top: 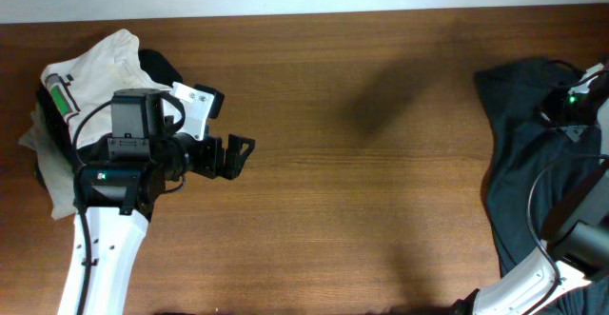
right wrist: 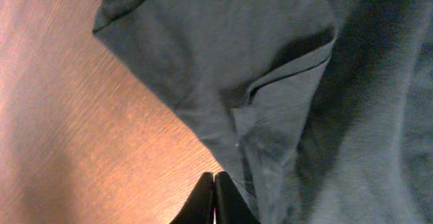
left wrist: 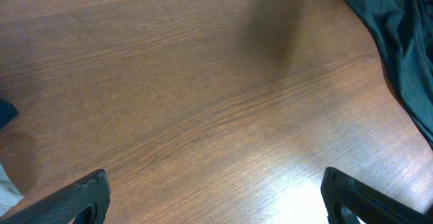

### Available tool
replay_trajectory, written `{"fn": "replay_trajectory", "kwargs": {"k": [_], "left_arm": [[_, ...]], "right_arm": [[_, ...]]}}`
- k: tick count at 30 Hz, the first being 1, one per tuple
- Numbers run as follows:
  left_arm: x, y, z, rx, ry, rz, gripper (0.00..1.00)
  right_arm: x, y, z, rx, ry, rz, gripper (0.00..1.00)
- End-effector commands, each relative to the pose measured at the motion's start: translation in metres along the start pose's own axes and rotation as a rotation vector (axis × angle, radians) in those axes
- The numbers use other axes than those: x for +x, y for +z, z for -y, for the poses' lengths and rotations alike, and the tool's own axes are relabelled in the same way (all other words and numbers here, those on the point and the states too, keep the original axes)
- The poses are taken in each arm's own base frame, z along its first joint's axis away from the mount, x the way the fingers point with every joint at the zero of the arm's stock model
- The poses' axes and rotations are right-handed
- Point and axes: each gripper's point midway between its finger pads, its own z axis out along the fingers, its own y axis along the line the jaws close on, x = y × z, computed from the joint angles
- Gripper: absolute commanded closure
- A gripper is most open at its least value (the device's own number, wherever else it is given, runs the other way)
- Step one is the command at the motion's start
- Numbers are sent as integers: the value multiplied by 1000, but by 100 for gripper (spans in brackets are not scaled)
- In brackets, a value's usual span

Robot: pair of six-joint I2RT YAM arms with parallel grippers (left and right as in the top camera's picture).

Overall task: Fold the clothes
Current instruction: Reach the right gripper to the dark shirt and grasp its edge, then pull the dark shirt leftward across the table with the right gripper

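Note:
The dark greenish-black T-shirt (top: 521,163) lies crumpled at the right end of the wooden table, plain side showing, no lettering in sight. It also shows in the left wrist view (left wrist: 399,34) at the upper right and fills most of the right wrist view (right wrist: 284,68). My right gripper (right wrist: 214,178) is shut, its tips together just above the table at the shirt's left edge, and I see no cloth between them. My left gripper (top: 235,156) is open and empty above bare wood at the left, far from the shirt; both its fingers show in the left wrist view (left wrist: 216,187).
A white folded shirt with a green label (top: 90,68) lies at the far left, behind my left arm, with a dark piece (top: 162,66) beside it. The table's back edge (top: 304,15) runs along the top. Bare wood (top: 381,163) lies between the two arms.

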Motion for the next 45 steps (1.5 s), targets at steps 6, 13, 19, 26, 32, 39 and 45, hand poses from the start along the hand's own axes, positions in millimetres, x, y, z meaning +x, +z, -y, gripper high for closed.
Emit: {"fn": "replay_trajectory", "kwargs": {"k": [6, 13, 19, 26, 32, 39, 45], "left_arm": [[-4, -4, 4, 11, 0, 11, 1], [-4, -4, 4, 11, 1, 12, 1], [-5, -4, 3, 10, -13, 14, 1], [-4, -4, 2, 1, -15, 9, 1], [-10, -4, -3, -20, -13, 20, 1], [55, 113, -47, 10, -153, -304, 27], [104, 180, -76, -84, -130, -452, 1]], "right_arm": [[54, 29, -126, 25, -298, -15, 91], [-9, 66, -10, 255, -98, 83, 25], [32, 136, -5, 215, -102, -87, 72], [240, 162, -233, -45, -602, -316, 96], [428, 90, -302, -118, -1307, -376, 62], [217, -14, -252, -121, -740, -207, 31], [96, -19, -124, -24, -310, -174, 30]]}}
